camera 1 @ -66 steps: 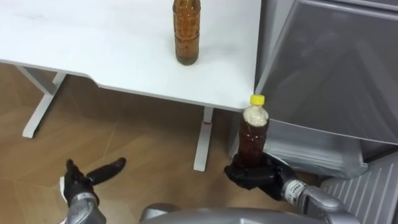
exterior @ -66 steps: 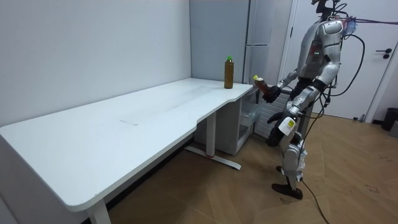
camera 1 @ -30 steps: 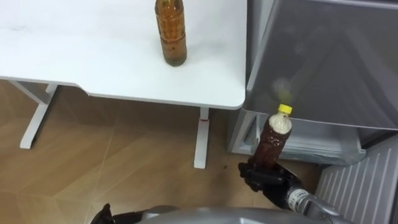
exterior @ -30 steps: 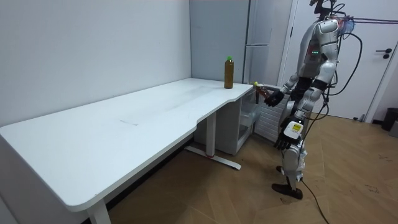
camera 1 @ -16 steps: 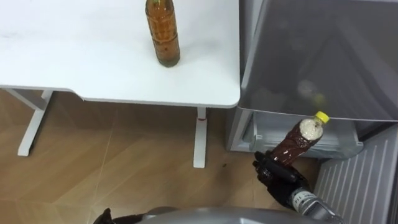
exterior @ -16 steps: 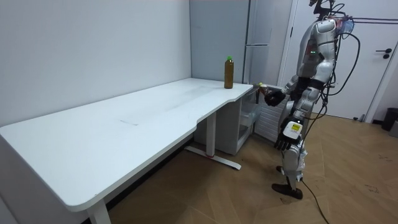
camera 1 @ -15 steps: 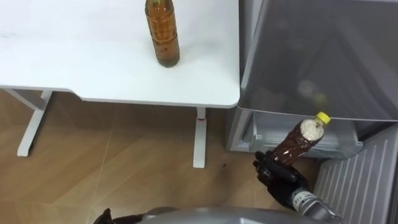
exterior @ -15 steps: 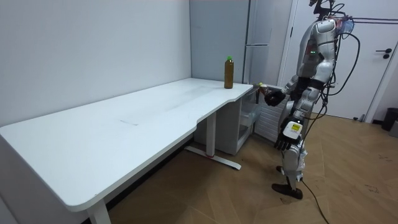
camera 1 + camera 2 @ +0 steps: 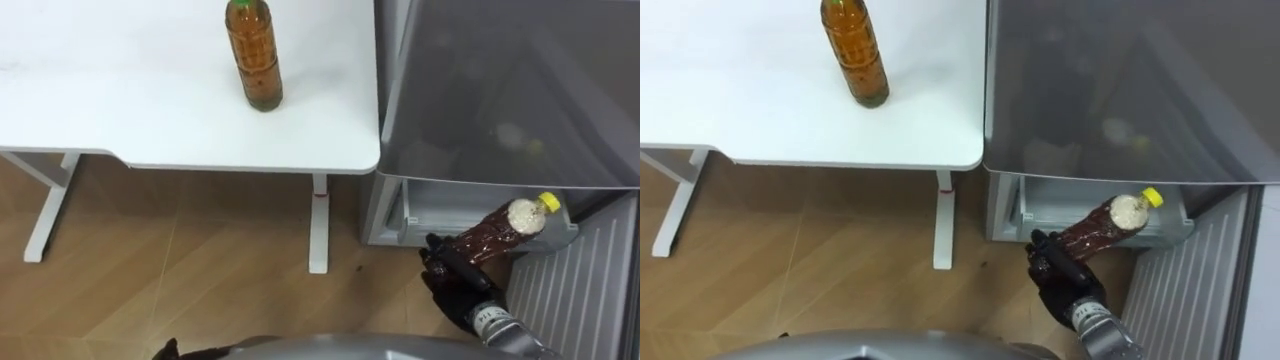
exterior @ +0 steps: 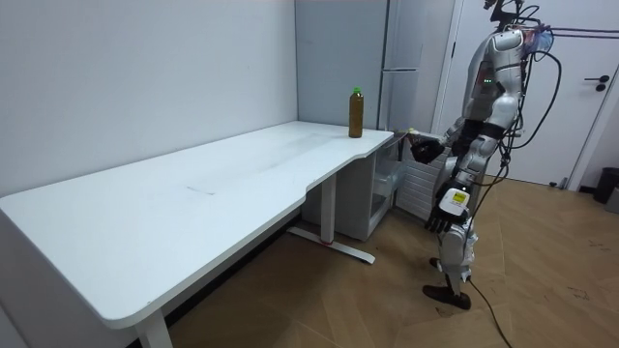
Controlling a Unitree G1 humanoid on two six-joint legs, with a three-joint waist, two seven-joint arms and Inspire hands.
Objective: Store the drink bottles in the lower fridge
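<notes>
My right hand (image 9: 455, 277) is shut on a brown drink bottle with a yellow cap (image 9: 500, 230). The bottle is tipped over to the right, its cap at the mouth of the open lower fridge compartment (image 9: 440, 200). The right eye view shows the same bottle (image 9: 1098, 226) and hand (image 9: 1060, 272). A second brown bottle with a green cap (image 9: 253, 55) stands upright near the right end of the white table (image 9: 120, 110). In the room view my left hand (image 10: 438, 221) hangs relaxed by my thigh, holding nothing.
The grey upper fridge door (image 9: 510, 90) is closed above the compartment. The ribbed inner side of the open lower door (image 9: 575, 290) stands at my right. Wooden floor (image 9: 200, 260) and the table leg (image 9: 318, 225) lie to the left of the fridge.
My right hand has carried the yellow-capped bottle to the right and tipped it further over, from beside the table corner to the lower fridge opening. The view has shifted right.
</notes>
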